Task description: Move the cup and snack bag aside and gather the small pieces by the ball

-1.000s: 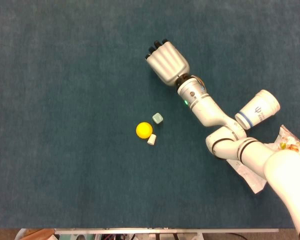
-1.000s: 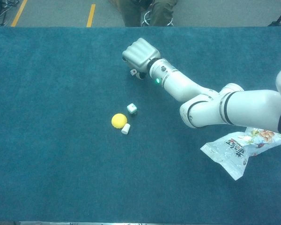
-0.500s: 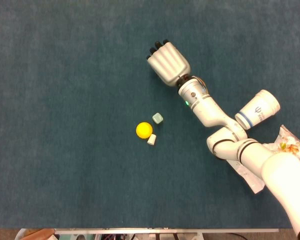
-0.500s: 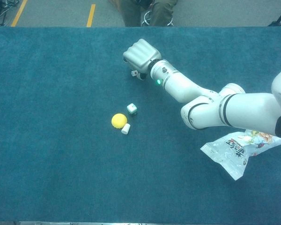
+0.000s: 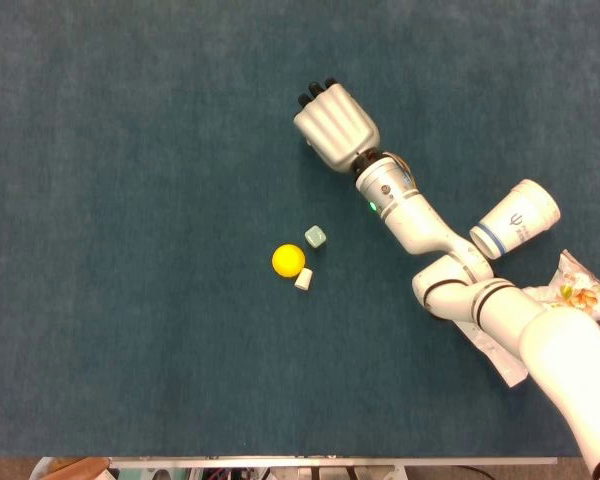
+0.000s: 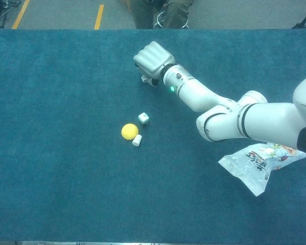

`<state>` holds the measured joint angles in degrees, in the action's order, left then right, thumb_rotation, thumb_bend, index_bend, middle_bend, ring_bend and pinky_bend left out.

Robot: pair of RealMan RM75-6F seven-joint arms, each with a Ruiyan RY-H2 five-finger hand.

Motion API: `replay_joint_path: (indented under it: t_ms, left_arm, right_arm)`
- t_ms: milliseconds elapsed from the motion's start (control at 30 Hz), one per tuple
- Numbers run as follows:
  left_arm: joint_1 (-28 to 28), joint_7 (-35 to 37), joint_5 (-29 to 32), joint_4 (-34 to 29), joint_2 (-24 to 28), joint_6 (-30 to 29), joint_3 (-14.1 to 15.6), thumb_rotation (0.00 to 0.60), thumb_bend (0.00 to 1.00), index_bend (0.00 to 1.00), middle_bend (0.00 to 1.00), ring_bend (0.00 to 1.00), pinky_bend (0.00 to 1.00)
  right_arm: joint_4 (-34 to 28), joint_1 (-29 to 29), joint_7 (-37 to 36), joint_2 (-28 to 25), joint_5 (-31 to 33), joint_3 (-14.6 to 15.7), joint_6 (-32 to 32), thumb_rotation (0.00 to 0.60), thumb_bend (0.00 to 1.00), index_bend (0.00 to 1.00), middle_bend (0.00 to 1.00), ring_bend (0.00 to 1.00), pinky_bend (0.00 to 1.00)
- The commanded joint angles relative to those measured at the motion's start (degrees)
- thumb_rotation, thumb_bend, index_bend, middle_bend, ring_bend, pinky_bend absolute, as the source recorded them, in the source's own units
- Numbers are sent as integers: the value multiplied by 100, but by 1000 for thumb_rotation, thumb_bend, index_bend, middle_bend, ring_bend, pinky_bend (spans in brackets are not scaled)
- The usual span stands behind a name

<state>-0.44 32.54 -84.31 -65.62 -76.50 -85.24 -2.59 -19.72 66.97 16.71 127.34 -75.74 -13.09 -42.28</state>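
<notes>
We have the cup (image 5: 517, 219) lying on its side at the right edge of the tabletop (image 5: 130, 150), and the snack bag (image 6: 257, 162) beside it, partly under our right arm. Both sit well apart from the centre, so we judge that part done.

The ball (image 5: 288, 259) rests mid-tabletop with two small pieces close by: a pale cube (image 5: 315, 236) just beside it and a white piece (image 5: 303, 280) near or touching its other side; we cannot tell which. These look gathered already.

Our right robot hand (image 5: 335, 124) is stretched far beyond the ball, palm down, fingers curled under. In the chest view something small and pale shows beneath it, perhaps a third piece, but we cannot tell whether the fingers grip it. If it is a piece, bringing it to the ball is what remains.

The left robot hand is out of sight.
</notes>
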Motion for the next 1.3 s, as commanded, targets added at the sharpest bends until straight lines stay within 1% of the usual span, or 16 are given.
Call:
replay_joint_path:
  t_ms: [33,300,367,433,467,733,1167,1300]
  left_arm:
    - [-2,-9,-7,-5,3,-2,1,600,309,553,496,335,497]
    - [-12,-54,-16,-50,19,-1,1,600,309,553,496,335,497]
    - [-10,-55,-7,-53,22,4,0,600,309,553,496,335,497]
    - [-4,-48,-4,-51,23,3,3,600,309,553,496,335,497]
    - [-3,-43,-4,-49,24,1,1,600,309,553,496,335,497]
    - [8,0,1,-17,11,-1,4,600,309,553,496,335,497]
    - [30,61,3,56,-20,-9,10,600,309,553,496,335,497]
    - [39,70,3,63,-23,-17,12,600,309,553,496,335,497]
  right_arm:
    - [-26,-5,-39,-20,-24,-9,-54,600,258,623,452,312,413]
    - [-115,-46,-80,-80,-69,-4,-89,600,257,623,453,313,413]
    - [-128,-49,-109,-93,-76,-3,-67,600,257,585,453,314,413]
    - [-134,-43,-129,-99,-82,-5,-49,600,256,506,453,314,413]
    - [-134,-37,-137,-100,-80,-10,-26,600,256,486,453,314,413]
    - [-100,-14,-122,-60,-69,-27,85,600,254,448,453,314,413]
    - [126,10,-141,75,-78,-31,175,600,254,447,453,314,413]
    - [187,9,-181,103,-95,-24,167,600,254,501,453,314,413]
